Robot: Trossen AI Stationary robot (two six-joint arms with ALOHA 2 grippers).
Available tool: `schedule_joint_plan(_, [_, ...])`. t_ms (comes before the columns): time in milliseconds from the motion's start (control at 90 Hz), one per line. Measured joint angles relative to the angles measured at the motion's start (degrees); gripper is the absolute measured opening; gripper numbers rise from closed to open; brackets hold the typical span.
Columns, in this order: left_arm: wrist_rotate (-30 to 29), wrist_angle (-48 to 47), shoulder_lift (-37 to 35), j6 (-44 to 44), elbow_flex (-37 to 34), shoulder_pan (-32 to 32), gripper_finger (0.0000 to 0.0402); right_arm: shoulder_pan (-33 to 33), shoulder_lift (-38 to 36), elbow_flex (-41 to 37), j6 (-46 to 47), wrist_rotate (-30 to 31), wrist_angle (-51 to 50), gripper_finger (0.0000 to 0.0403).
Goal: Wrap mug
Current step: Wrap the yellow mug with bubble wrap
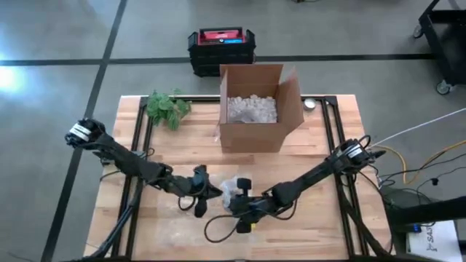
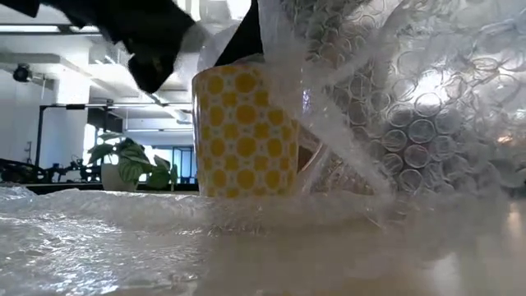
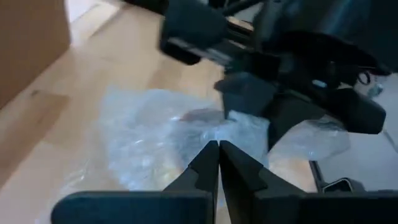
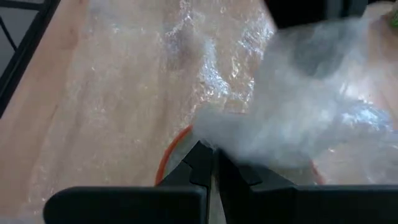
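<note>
A yellow mug with a dotted pattern stands upright on a sheet of clear bubble wrap spread on the wooden table. Part of the sheet is pulled up and draped over the mug's right side. From above the mug is a wrapped lump near the table's front middle. My left gripper is shut at the lump's left side. My right gripper is shut just in front of the lump. An orange rim shows under the wrap by my right fingertips. My left gripper meets the bunched bubble wrap with its shut fingertips, coming about level from the table's left. Whether a layer lies between the tips I cannot tell. My right gripper pinches a raised fold of bubble wrap at its fingertips, from the table's right. The wrap rises off the table and hangs over the mug, loosely bunched.
An open cardboard box holding white packing fill stands at the table's far middle. A green plant lies at the far left and a small round object sits at the far right. A black and red case is on the floor beyond the table.
</note>
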Motion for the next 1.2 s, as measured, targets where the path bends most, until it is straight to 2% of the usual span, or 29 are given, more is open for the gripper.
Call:
schedule_joint_plan(133, [3.2,-2.5,7.0,2.6,5.3,0.1,0.0,0.1,0.0,-0.1,0.2,-0.6,-0.9,0.0])
schedule_joint_plan(267, [2.8,-12.0,11.6,2.8,11.1,0.0,0.0,0.2,0.2,-0.2,2.6,-2.0,-1.6,0.0])
schedule_joint_plan(367, [1.0,-16.4,13.2,3.2,13.1,0.1,0.0,-0.3,0.0,-0.2,3.5,-4.1,-1.9,0.0])
schedule_joint_plan(556, [0.2,-16.6,12.9,3.6,13.1,0.5,0.0,-0.9,-0.3,0.4,6.5,-4.4,-2.9,0.0])
schedule_joint_plan(744, [0.1,-16.7,12.9,3.4,13.1,0.5,0.0,-0.8,-2.6,5.5,7.6,-4.9,-15.0,0.0005])
schedule_joint_plan(989, [0.5,-16.0,13.0,3.3,13.0,0.5,0.0,-0.4,-6.3,12.0,9.0,-4.0,-34.3,0.0051])
schedule_joint_plan(1078, [0.5,-15.7,13.0,3.3,12.9,0.4,0.0,-0.6,-7.4,12.2,9.8,-2.4,-37.8,0.0064])
schedule_joint_plan(1200, [0.6,-15.6,13.0,3.3,12.9,0.4,0.0,-0.9,-6.7,10.8,10.4,-1.6,-36.7,0.0069])
